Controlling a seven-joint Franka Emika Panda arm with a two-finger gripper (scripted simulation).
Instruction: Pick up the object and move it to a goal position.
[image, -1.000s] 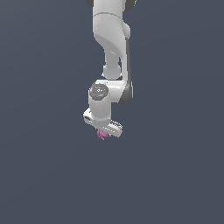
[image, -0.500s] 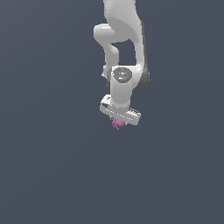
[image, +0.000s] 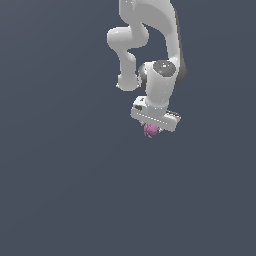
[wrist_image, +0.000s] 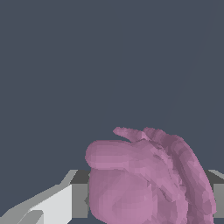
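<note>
The small pink-purple lumpy object (ridged and curved on one side, smooth and bulging on the other in the wrist view) sits clamped at the tip of the white robot gripper, whose grey finger pads press in against its sides. The white jointed arm descends from the top of the exterior view, bends at a rounded wrist and points the gripper downward. All around is a plain dark grey-blue backdrop; no surface can be made out.

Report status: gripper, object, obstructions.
Gripper shut on object, pointing down. Object pink, lumpy, between the fingers. Nothing else in view, no obstruction seen.
</note>
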